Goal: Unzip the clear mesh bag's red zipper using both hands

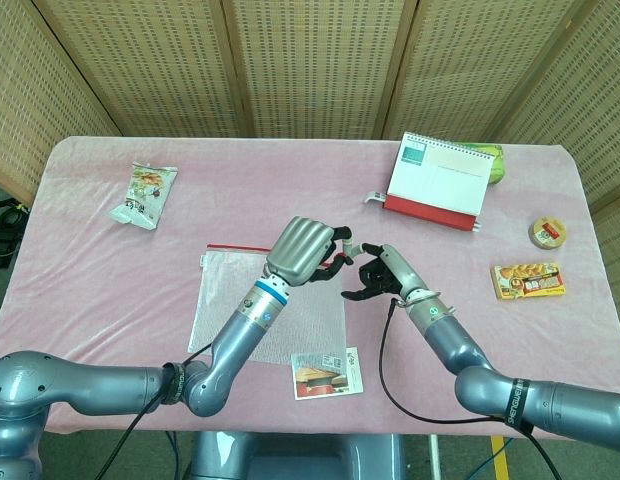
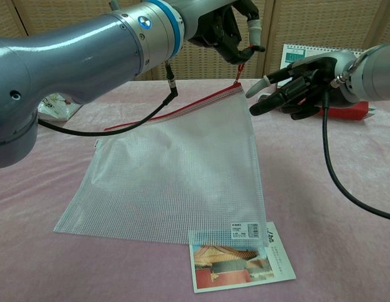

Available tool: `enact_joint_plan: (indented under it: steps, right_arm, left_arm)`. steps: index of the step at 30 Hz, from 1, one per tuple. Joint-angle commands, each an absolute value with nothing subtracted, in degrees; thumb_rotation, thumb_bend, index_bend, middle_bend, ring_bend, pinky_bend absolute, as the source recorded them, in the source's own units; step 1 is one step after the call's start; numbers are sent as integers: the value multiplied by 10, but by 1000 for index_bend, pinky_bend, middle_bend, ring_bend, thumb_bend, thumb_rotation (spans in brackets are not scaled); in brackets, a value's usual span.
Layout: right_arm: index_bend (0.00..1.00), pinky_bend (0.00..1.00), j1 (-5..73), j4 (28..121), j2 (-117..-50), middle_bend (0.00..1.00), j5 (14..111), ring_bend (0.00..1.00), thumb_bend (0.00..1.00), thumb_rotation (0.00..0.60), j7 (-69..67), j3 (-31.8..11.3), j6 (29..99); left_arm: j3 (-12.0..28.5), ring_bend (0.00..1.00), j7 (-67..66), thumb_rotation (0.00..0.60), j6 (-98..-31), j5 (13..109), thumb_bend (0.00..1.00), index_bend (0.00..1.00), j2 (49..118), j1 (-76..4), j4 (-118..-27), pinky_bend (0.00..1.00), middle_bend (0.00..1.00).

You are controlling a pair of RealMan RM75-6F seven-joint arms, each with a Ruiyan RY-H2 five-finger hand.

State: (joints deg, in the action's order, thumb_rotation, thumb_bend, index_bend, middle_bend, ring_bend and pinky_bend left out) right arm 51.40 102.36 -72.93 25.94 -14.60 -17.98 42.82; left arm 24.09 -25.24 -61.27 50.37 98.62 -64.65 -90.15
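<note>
The mesh bag (image 2: 176, 170) hangs by its far right corner from the left hand (image 2: 229, 28), which pinches the red pull tab (image 2: 240, 70); its near edge rests on the pink surface (image 2: 346, 207), overlapping a postcard (image 2: 242, 267). The right hand (image 2: 295, 85), fingers spread and holding nothing, hovers just right of that corner. The bag looks light, limp and likely slippery; grip the corner fabric beside the red zipper (image 2: 176, 107). The slider itself is hard to make out.
</note>
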Motion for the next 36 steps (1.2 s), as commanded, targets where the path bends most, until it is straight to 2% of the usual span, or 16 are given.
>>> enact_joint_plan:
  steps: [1,12,19,27,36]
  right_arm:
    - [425,1000,522,1017,-740,905,245,865,52,600,-139,-183,435]
    - [536,1000,527,1006,-753,915,205,872,198,600,-143,-206,431]
    - [596,1000,532,1000,-758,941,192,880,297,600,-128,-204,436]
    - [644,1000,537,1000,-759,948,182,885,354,600,-118,-206,428]
    - [686,1000,537,997,-766,954,178,889,522,600,-115,-209,427]
  left_arm:
    - [240,871,-251,600,-614,504,587,855,987,-646,-903,1000,944]
    - [237,871,-241,600,-620,511,587,855,987,-642,-910,1000,944]
    - [236,871,-225,600,-621,520,586,855,988,-637,-911,1000,944]
    - [234,871,-209,600,-615,528,587,855,988,-634,-909,1000,944]
    - [236,871,-198,600,-611,533,586,855,984,-632,-910,1000,944]
